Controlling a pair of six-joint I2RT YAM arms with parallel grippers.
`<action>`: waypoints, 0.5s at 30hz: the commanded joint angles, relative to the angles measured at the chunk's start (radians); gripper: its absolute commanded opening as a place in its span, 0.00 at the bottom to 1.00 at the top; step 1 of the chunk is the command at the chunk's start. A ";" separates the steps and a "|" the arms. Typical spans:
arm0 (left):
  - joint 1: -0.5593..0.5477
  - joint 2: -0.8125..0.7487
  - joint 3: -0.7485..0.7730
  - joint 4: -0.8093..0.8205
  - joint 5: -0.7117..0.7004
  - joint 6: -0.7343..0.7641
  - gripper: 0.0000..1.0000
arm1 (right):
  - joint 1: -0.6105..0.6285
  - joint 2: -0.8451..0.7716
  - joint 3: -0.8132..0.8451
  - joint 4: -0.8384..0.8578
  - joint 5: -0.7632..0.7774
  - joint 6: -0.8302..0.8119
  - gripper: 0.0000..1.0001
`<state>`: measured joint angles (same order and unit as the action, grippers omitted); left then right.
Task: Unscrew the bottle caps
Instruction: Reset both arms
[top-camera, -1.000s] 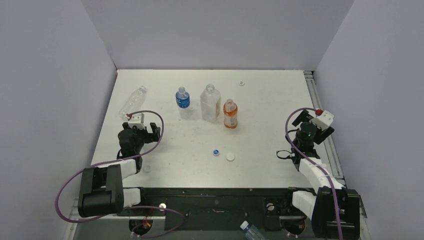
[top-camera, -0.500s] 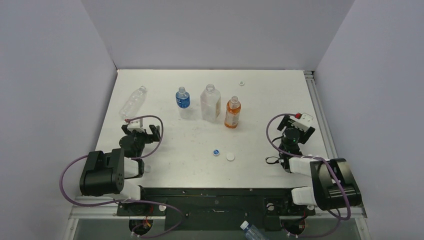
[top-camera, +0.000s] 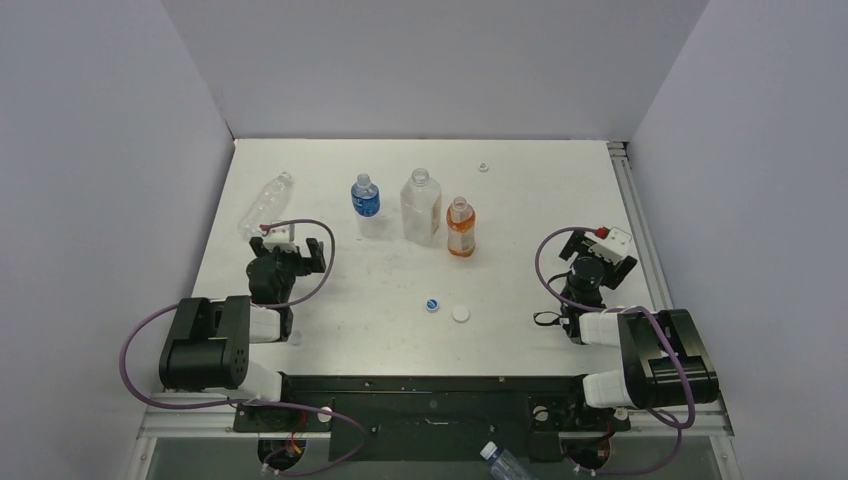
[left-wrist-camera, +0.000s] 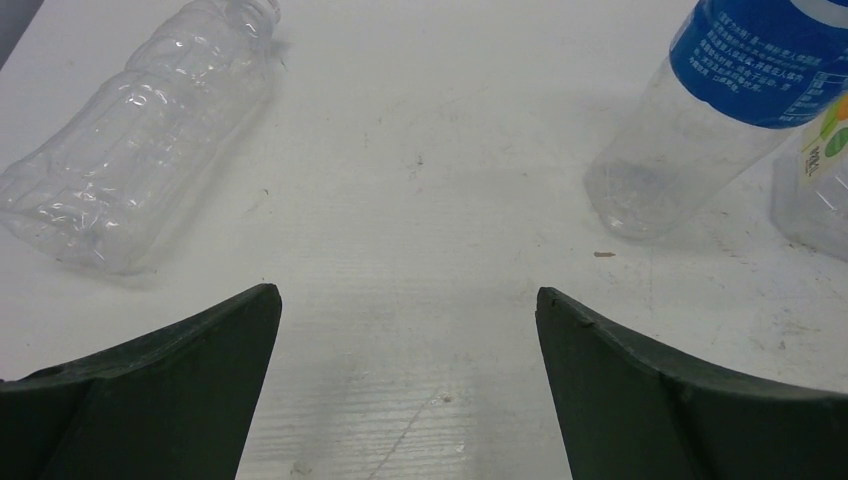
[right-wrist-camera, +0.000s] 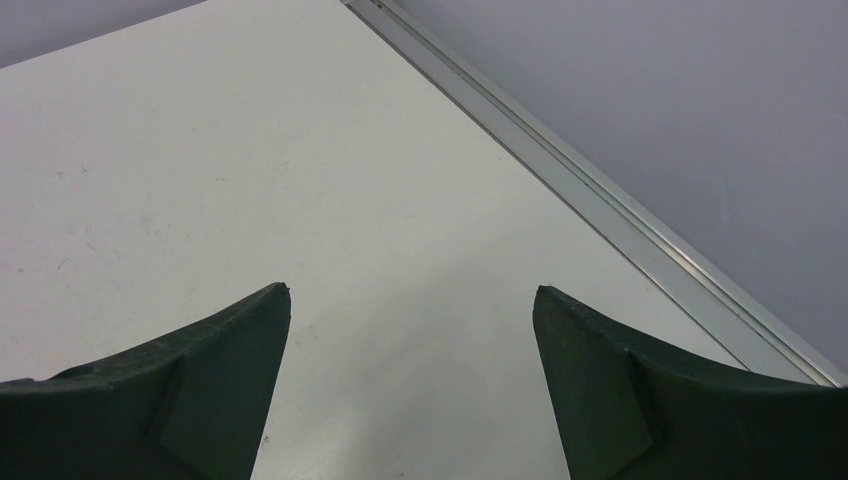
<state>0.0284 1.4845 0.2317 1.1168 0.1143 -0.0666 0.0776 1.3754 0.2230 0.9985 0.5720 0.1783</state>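
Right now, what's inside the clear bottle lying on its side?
The clear bottle looks empty: the table shows through its walls, with no liquid visible. Its underside against the table is hidden, and its neck is cropped or too small to read.

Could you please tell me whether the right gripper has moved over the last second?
Yes. The right gripper has shifted left in the top view, away from the metal rail on the right side.
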 joint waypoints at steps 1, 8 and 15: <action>-0.008 -0.015 0.015 -0.001 -0.065 -0.001 0.97 | -0.003 -0.009 0.009 0.078 -0.006 0.002 0.86; -0.015 -0.014 0.020 -0.007 -0.080 0.006 0.97 | -0.002 -0.009 0.009 0.077 -0.006 0.003 0.86; -0.020 -0.009 0.028 -0.018 -0.086 0.007 0.97 | -0.002 -0.010 0.009 0.077 -0.007 0.001 0.87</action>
<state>0.0124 1.4845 0.2317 1.0847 0.0444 -0.0662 0.0776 1.3754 0.2230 1.0103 0.5716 0.1749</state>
